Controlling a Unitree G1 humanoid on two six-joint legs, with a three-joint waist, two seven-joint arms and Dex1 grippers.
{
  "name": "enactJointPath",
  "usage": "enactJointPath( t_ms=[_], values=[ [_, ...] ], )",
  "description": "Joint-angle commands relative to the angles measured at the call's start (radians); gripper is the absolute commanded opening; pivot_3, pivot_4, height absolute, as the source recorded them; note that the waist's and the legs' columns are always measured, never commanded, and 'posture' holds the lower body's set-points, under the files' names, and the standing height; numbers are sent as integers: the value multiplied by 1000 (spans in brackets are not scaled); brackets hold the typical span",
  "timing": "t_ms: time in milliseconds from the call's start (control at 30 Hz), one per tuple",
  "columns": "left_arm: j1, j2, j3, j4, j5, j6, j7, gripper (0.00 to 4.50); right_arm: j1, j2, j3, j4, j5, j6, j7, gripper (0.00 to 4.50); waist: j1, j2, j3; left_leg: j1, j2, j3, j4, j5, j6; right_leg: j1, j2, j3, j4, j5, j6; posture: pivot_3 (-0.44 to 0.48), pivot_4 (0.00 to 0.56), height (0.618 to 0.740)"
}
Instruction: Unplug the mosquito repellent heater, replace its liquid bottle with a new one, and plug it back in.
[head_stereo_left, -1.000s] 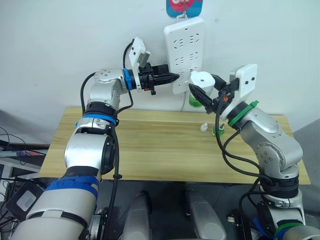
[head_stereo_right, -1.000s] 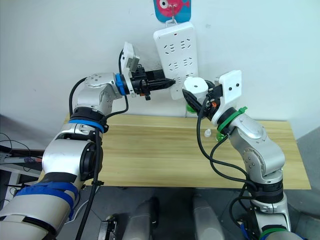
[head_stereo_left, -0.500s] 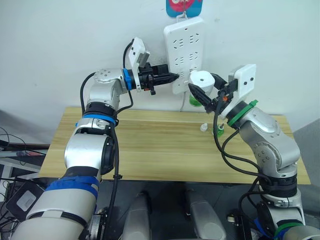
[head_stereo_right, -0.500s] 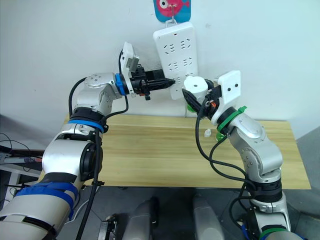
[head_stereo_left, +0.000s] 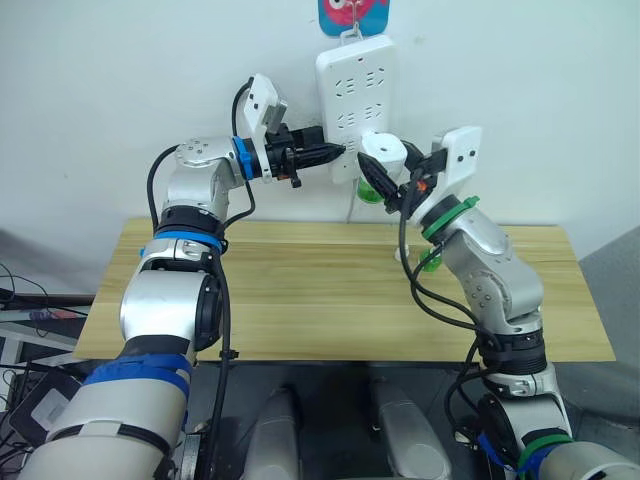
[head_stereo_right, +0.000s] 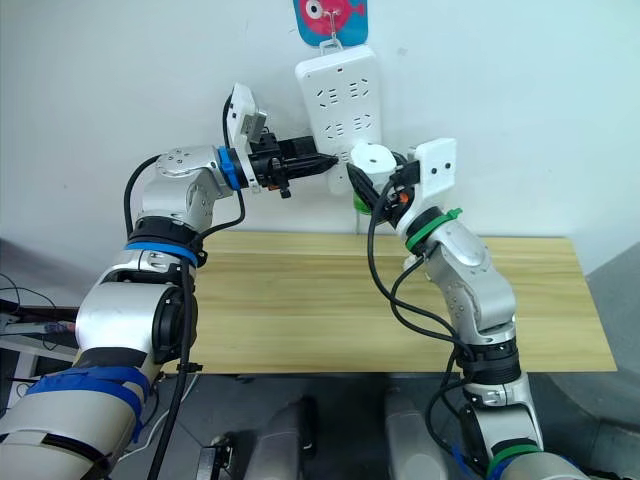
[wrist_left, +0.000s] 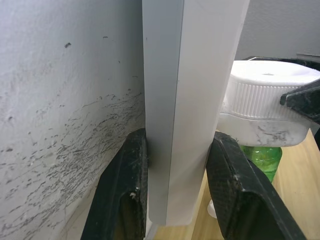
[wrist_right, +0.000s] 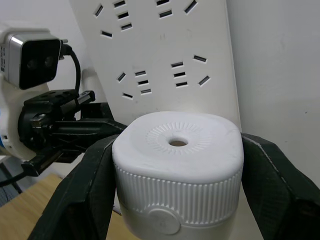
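The right gripper (head_stereo_left: 385, 178) is clamped on the mosquito repellent heater (head_stereo_left: 381, 153), one black finger on each side of its round white top. The heater sits right up against the lower part of the white power strip (head_stereo_left: 356, 80) that hangs on the wall. A green liquid bottle (wrist_left: 260, 159) hangs under the heater.

The left gripper (head_stereo_left: 335, 151) pinches the lower left edge of the power strip, with one finger (wrist_left: 125, 192) behind it and one in front. This keeps the strip from swinging.

The step in hand looks like plugging the heater back into the strip, though it may be pulling it out; the pictures do not say which. To do it well, the right arm should move the heater straight along the line of its pins, not at a slant. If it tilts, the pins may miss the slots or bend. The left gripper should hold the strip firm against the push. The right gripper should not squeeze so hard that the heater twists in its fingers.

Counting things: there is one heater, one power strip and one wooden table (head_stereo_left: 300, 300). One green bottle is under the heater. A second green thing (head_stereo_left: 431, 260) stands on the table beside the right arm, likely the other bottle. One small white cap (head_stereo_left: 399, 254) lies near it.
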Motion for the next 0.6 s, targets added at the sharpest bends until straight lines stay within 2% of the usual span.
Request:
enactJointPath(
  t_ms=[33,233,367,500,567,600],
  values=[
    [-14,-32,-3,-43,-27,8,-49,1282,-46,-32,48,104,-147,-81,-33,3123,-2,0,0,1,0,0,0,0,0,0,0,0,1,-1,1,-112,287,740],
    [-10,-24,-1,-38,-14,-2,-22,1282,-20,-5,1,61,-84,-41,-28,3123,-3,0,0,4,0,1,0,1,0,1,0,2,3,-1,2,-109,287,740],
    [5,-9,13,-44,-16,-2,5,2563,20,-21,-26,-38,-43,18,-14,4449,12,0,0,4,0,1,0,1,-1,2,0,2,3,-1,2,-93,288,740],
    [69,33,36,-105,-30,17,43,3854,104,-62,-34,-208,-10,111,3,4500,15,0,0,2,0,0,-2,0,-1,1,0,0,0,0,-2,-95,286,740],
    [144,59,45,-196,-42,52,60,4463,160,-92,-40,-303,20,169,10,4500,15,0,0,0,1,-1,-4,0,-1,0,0,-1,-2,0,-2,-96,288,740],
    [194,73,51,-258,-49,76,73,4463,189,-110,-46,-347,33,198,16,4500,15,0,0,0,1,-1,-4,0,-1,0,0,-1,-3,0,-2,-96,288,740]
  ],
)
